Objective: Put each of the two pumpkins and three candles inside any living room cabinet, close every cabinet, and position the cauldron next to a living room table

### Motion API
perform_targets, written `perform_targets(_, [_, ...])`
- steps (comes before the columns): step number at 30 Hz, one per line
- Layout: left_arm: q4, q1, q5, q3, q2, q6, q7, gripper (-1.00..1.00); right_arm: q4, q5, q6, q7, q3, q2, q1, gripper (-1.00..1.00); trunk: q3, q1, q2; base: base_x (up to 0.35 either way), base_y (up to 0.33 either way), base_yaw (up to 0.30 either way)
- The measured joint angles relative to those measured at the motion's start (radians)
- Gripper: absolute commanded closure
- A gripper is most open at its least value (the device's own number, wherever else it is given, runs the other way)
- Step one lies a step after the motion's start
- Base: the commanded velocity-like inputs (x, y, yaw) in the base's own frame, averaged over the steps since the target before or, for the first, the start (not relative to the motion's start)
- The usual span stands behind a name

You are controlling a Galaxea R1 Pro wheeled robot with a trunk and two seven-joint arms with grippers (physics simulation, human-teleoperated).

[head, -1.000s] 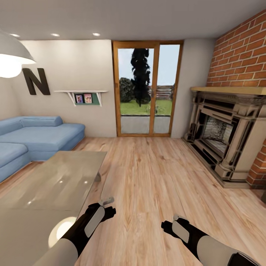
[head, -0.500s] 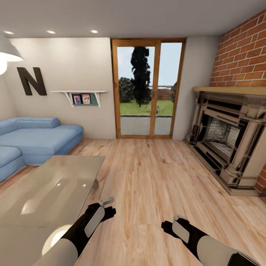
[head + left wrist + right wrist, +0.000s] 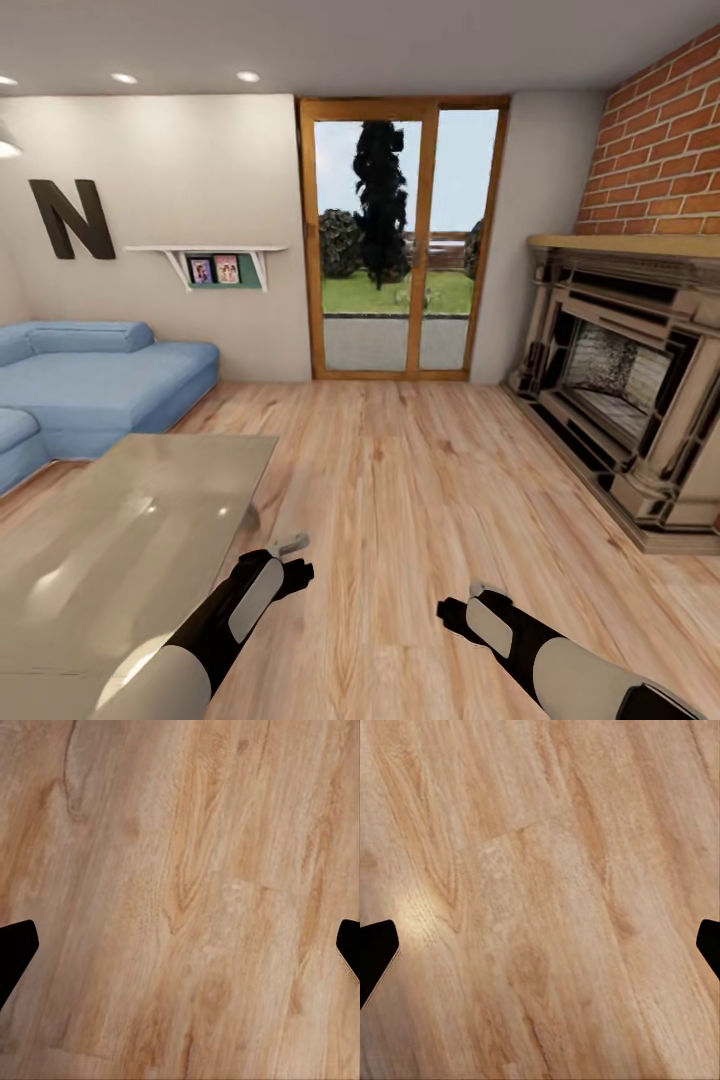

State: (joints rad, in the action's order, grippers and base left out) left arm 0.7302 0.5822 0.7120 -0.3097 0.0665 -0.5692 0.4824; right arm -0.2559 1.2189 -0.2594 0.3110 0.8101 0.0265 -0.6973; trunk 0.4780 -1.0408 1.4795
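The pumpkins, candles, cabinet and cauldron are out of view. A low glass-topped table (image 3: 130, 530) stands at the front left, by the blue sofa (image 3: 100, 375). My left gripper (image 3: 292, 558) hangs over the wooden floor just off the table's right edge. In the left wrist view its dark fingertips (image 3: 16, 949) sit far apart, so the left gripper (image 3: 180, 952) is open with bare floorboards between them. My right gripper (image 3: 462, 603) hovers over the floor at the front right. The right gripper (image 3: 540, 952) is open too, and nothing is held.
A large fireplace (image 3: 630, 390) juts out from the brick wall on the right. A glazed garden door (image 3: 400, 240) is straight ahead in the far wall. A wall shelf (image 3: 213, 260) and a big letter N (image 3: 70, 217) hang at the left. Wooden floor (image 3: 420, 470) runs between table and fireplace.
The whole head view has shifted: the camera has moved forward, so the door looks nearer and the ceiling lamp at top left has slid almost out of frame. Both arms keep their pose.
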Motion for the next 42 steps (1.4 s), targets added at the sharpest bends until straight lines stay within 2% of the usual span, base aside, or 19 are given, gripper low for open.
perform_targets(42, [0.000, 0.000, 0.001, 0.000, 0.000, 0.000, 0.000, -1.00, 0.001, 0.002, 0.001, -0.001, -0.005, 0.003, 0.000, -1.00, 0.000, 0.000, 0.000, 0.342, 0.000, -0.269])
